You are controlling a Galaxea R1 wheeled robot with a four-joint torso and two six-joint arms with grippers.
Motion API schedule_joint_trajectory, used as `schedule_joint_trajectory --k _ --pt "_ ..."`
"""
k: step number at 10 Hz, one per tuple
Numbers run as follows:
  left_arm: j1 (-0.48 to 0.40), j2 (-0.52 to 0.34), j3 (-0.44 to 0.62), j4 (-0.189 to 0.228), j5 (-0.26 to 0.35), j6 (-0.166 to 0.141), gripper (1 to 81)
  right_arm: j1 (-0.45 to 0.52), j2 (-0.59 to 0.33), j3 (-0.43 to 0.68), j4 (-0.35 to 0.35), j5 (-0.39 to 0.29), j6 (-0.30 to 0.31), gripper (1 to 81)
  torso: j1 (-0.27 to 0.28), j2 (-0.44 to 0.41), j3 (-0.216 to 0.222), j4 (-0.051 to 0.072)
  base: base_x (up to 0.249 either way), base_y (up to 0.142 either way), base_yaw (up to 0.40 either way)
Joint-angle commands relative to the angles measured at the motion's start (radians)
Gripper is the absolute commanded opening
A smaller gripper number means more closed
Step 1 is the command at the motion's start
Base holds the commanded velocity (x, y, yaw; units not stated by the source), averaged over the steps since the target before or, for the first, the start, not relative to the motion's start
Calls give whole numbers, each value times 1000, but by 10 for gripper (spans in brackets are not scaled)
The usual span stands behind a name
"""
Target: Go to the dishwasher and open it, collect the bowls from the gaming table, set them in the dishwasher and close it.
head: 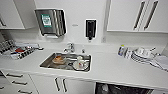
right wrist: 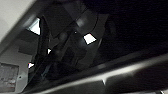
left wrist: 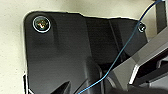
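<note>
A white counter [head: 110, 67] is running under white cupboards [head: 136, 15]. A metal sink [head: 47, 62] is sitting in it, holding a white cup [head: 80, 61] and something orange [head: 58, 59]. A tap [head: 70, 47] is standing behind. White plates [head: 141, 55] are piling up near a small bottle [head: 121, 50]. A paper towel box [head: 51, 22] and a black soap box [head: 90, 28] are hanging on the wall.

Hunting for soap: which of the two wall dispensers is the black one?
The smaller dispenser, right of the steel towel dispenser, above the sink.
</note>
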Motion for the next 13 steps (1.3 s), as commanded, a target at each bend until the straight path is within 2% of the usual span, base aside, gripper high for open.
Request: schedule_joint_trajectory --k 1,3,4,6,8,10,12,13 --pt "-23 -12 -5 8 29 6 811 232 -30 22 17 -27 -7 811 0 1 0 0 0 0 0" --pt "-23 -12 -5 10 30 6 811 350 -77 128 60 -34 -1 811 0 -1 0 0 0 0 0" --pt "-23 -12 -5 10 30 6 811 411 -98 183 87 -69 -1 811 0 -1 0 0 0 0 0" --pt "-21 -12 -5 10 30 6 811 522 -76 199 106 -152 -1 811 0 -1 0 0 0 0 0" --pt "-21 -15 -5 8 30 6 811 582 -73 228 121 -224 1 811 0 -2 0 0 0 0 0" --pt "-21 -18 -5 5 30 6 811 499 -94 216 104 -289 -13 811 1 -1 0 0 0 0 0" --pt "-21 -16 -5 4 30 8 811 343 -149 136 84 -281 -33 811 2 -1 0 0 0 0 0" --pt "-23 -13 -5 2 32 8 811 272 -168 96 77 -265 -72 811 2 -2 0 0 0 0 0"
